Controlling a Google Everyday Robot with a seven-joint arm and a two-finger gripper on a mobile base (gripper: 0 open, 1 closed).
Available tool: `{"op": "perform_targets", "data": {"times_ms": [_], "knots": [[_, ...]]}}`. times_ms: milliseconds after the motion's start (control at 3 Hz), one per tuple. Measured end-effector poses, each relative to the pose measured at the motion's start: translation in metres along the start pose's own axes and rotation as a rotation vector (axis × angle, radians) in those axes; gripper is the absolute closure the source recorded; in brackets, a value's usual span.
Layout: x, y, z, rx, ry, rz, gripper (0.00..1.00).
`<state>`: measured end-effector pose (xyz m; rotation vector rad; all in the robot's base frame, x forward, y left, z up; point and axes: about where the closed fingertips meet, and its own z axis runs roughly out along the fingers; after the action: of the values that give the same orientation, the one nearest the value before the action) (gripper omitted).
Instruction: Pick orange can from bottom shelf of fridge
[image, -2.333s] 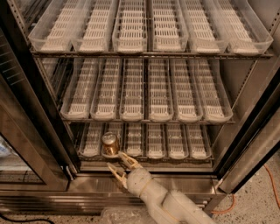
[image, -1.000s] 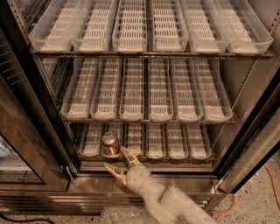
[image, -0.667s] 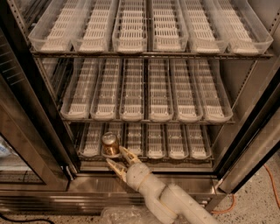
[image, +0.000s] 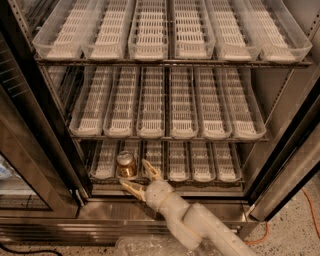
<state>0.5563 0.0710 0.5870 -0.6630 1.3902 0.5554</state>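
The gripper (image: 134, 173) reaches in at the front edge of the bottom shelf (image: 200, 182) of the fridge (image: 283, 95), carried on a pale arm (image: 200, 226) that comes up from the lower right. Its two tan fingers (image: 151, 171) are spread wide in a V and have hold of nothing. The orange can (image: 126, 164) stands upright just to the left of the upper finger and just behind the tip of the lower finger, so it sits at the mouth of the gap between them and not deep inside it. Whether either fingertip touches the can cannot be told. The can rests near the front end of a white slotted tray (image: 131, 146), the second from the left of the six on this shelf; its silver top faces up and its coppery side catches the light. The trays to the right of the fingers hold nothing that can be seen. Above the fingers hang the middle shelf (image: 170, 137) and, higher again, the top shelf (image: 170, 61), both with rows of longer white trays. Far left of the fingers is the dark frame of the open glass door (image: 30, 125). Below the fingers runs the ribbed steel base (image: 60, 232), and well off to their right an orange cable (image: 307, 207) lies on the speckled floor (image: 295, 237).
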Motion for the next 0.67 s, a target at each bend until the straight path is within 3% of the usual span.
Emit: {"op": "perform_targets", "data": {"times_ms": [667], "knots": [[-0.001,-0.003,0.020,-0.026,0.004,0.004,0.36]]}}
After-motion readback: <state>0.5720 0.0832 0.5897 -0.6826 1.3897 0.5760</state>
